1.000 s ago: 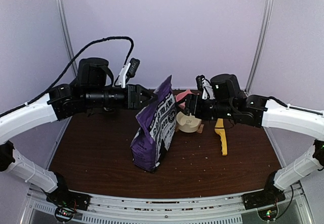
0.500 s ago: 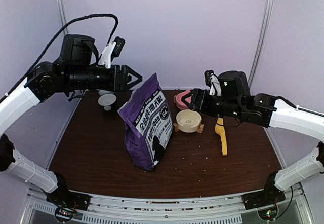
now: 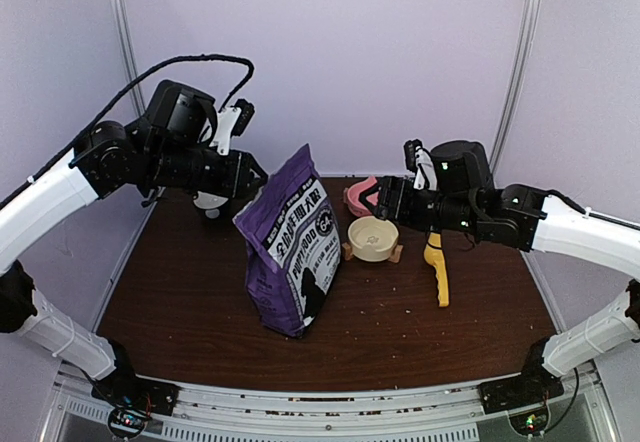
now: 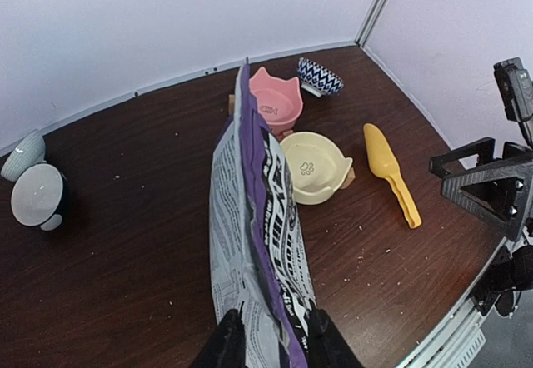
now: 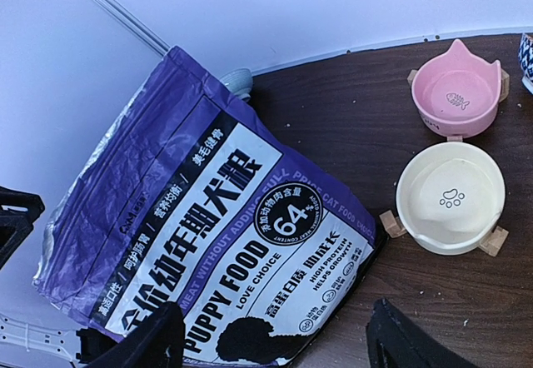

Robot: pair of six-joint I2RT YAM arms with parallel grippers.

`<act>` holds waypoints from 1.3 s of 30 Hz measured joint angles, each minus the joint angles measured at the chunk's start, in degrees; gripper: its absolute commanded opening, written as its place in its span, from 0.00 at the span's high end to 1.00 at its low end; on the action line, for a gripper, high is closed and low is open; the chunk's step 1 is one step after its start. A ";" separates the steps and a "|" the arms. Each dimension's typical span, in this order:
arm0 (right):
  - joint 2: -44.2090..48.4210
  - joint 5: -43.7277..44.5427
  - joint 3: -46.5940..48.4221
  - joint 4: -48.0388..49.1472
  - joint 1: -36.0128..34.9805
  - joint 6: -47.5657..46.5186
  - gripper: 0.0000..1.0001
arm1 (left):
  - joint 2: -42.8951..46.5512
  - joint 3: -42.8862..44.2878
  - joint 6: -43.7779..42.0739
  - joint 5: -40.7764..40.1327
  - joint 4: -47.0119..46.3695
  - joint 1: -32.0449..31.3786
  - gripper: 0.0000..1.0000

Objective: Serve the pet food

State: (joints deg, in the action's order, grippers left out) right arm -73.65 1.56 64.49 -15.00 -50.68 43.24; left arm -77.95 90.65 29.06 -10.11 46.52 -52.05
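**Subject.** The pet food itself is not visible. By judgement it is inside the purple foil bag with the white label [image 3: 295, 252]. The bag stands leaning at mid-bench, a little towards the left edge. It has not shifted in the last half second. Whether its top is open cannot be told.

**Change.** The left gripper [image 4: 271, 313] was partly open just left of the bag's top half a second ago. It has since moved across to the bag's upper left edge. Its fingers now stand close together on either side of that edge. Whether they are actually pinching it cannot be told. The right gripper [image 3: 372, 202] has not moved. It hangs to the right of the bag with its claw spread wide, holding nothing.

**Surroundings.** The round cream bowl [image 3: 373, 238] and the pink cat-eared bowl [image 3: 358, 197] sit towards the far edge, right of centre. Both are empty. The yellow plastic scoop [image 3: 437, 267] lies untouched nearer the right edge.

**Assessment.** This looks like a fresh hold on the bag. Serving has not begun.
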 measured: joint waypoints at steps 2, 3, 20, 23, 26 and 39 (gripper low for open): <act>0.00 0.02 0.00 -0.07 0.00 0.00 0.23 | 0.00 0.00 0.00 -0.59 0.48 0.00 0.74; 0.00 0.00 0.00 -0.17 0.00 0.00 0.23 | 0.00 0.00 0.00 -0.76 0.61 0.00 0.74; -0.11 0.02 0.09 -0.92 -0.07 -0.02 0.21 | -0.42 0.00 0.02 -1.66 1.20 0.00 0.76; -0.24 0.02 0.09 -1.09 -0.07 -0.02 0.21 | -0.74 0.00 0.09 -1.64 1.18 0.00 0.79; -0.28 0.00 0.09 -1.14 -0.07 -0.02 0.21 | -1.09 -0.04 0.37 -1.60 1.20 0.00 0.82; -0.28 0.00 0.11 -1.31 -0.07 -0.17 0.21 | -2.12 -1.33 1.33 -1.33 1.18 0.00 0.89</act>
State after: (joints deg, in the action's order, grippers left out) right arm -73.93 1.56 64.60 -16.32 -50.74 43.07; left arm -80.07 89.32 30.39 -11.44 47.70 -52.05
